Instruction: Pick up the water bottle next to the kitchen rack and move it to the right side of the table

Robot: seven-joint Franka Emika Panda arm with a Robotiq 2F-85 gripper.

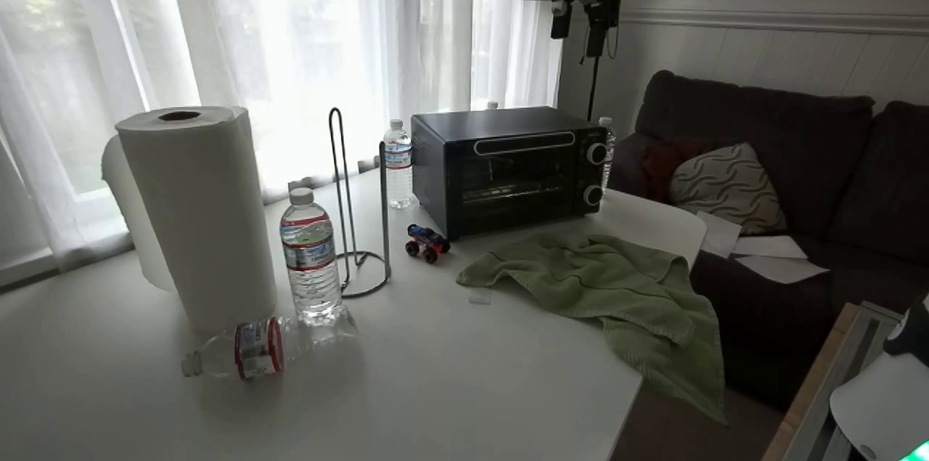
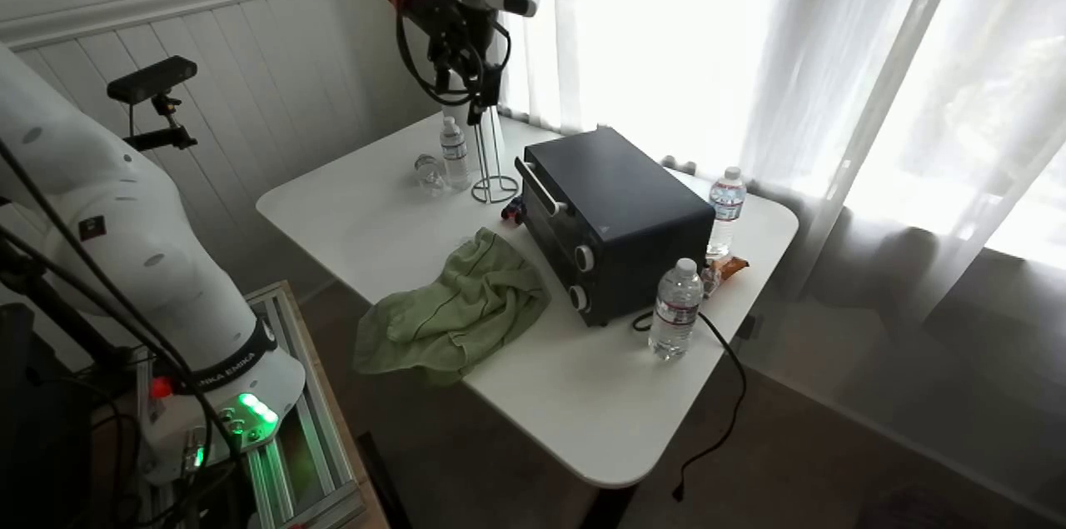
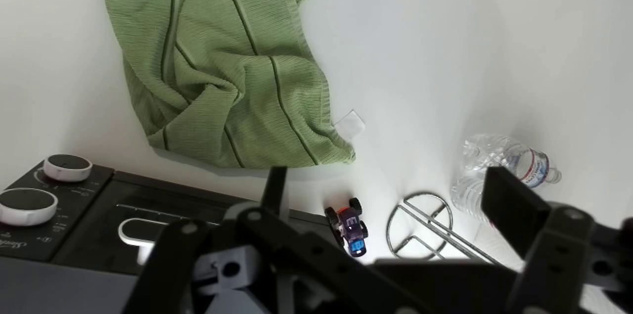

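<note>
Water bottle [image 1: 310,254] upright on the bench [image 1: 464,374], white cap on; just beside the rack [image 1: 385,210], cannot tell whether touching; both stand toward the end edge farther from the oven [image 1: 508,178], nearer the edge by the curtain [image 1: 218,47] than the edge facing the arm [image 2: 133,229]; paper roll [image 1: 199,221] upright near the bottle, closer to the corner by the curtain; lying bottle [image 1: 258,350], red band on its label, just by the water bottle's foot; contact there cannot be told either.

Claw [image 3: 387,183] high over the bench; jaws spread wide in the wrist view, gripping nothing; in an exterior view the tips overlap the top of the rack, true gap unclear.

Oven black, two white knobs, set between the rack and the opposite end edge; toy truck [image 1: 428,242] just beside its front corner on the rack side; green towel [image 2: 458,304] rumpled in front of the oven, spilling over the edge facing the arm; small pale scrap [image 3: 350,126] just beside a corner of the towel.

Past the oven's knob end, an upright bottle [image 2: 673,312] near the end edge; back bottle [image 2: 726,212] near the corner where that end edge meets the edge by the curtain; side bottle [image 1: 398,163] in an exterior view just beside the oven's wall facing the rack.
</note>
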